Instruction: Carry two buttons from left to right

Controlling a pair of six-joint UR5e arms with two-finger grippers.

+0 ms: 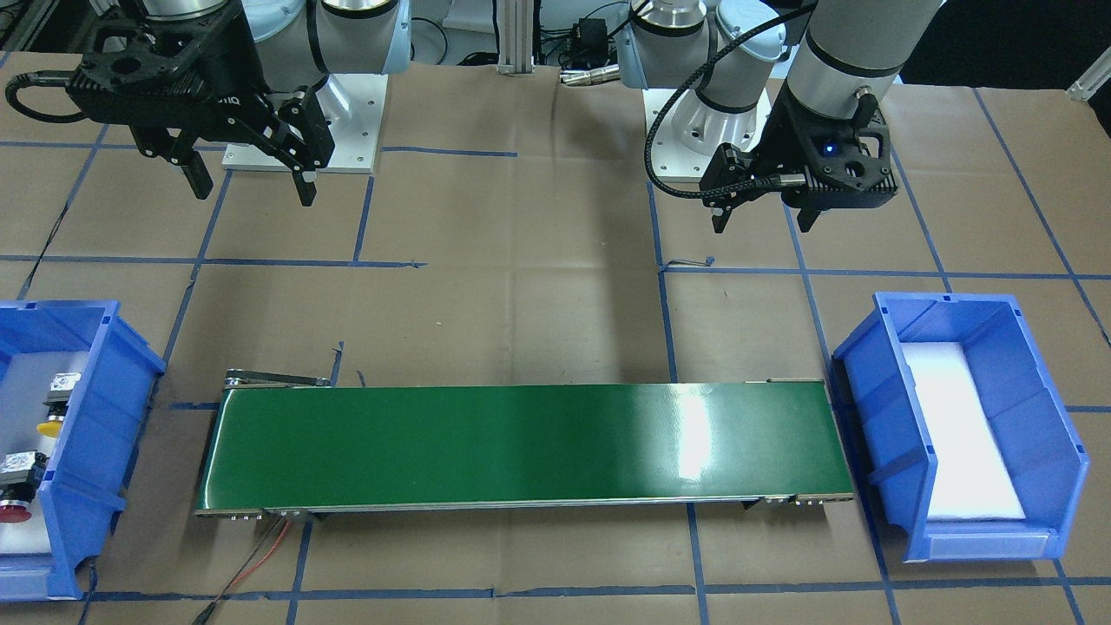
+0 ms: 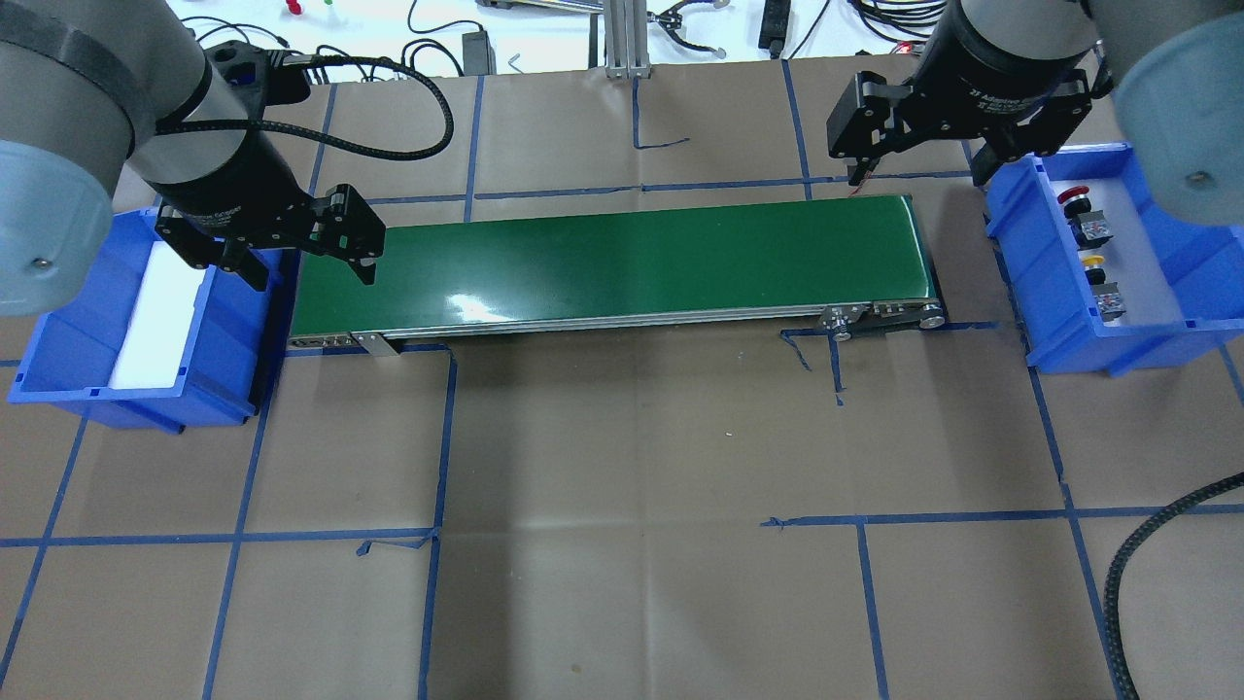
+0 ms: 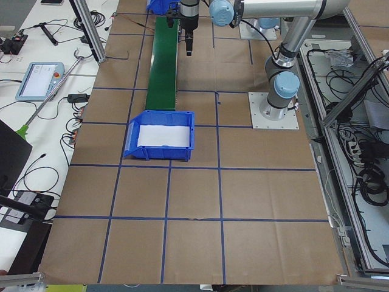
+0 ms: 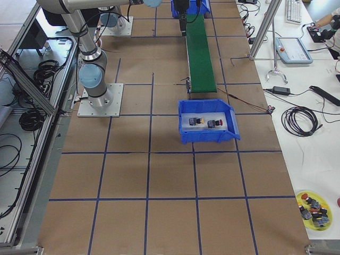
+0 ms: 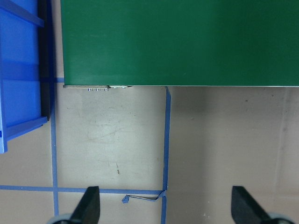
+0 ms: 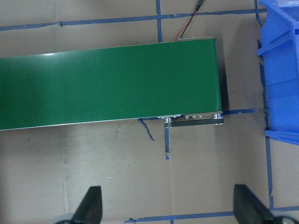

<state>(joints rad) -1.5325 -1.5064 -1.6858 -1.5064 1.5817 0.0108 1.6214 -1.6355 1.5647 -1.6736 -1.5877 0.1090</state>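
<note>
overhead exterior view: nearest me lies the table, brown paper crossed by blue tape lines. my left tool hangs in the air by the left end of the belt, its two fingers spread wide, released. my right tool hangs the same way by the belt's right end, its fingers wide apart, also released.

beyond the bare paper, the green conveyor belt runs left to right across the table, shiny under the lights. just off its left end sits the left bin, blue, with a white pad on its floor. just off the belt's right end sits the right bin, also blue. in it lie the yellow-capped button, the nearer one, and the red-capped button, the farther one. each lies on its side with its grey-white block toward me, and both are well apart from either tool. a red and black wire leads off the belt's far right corner.
</note>
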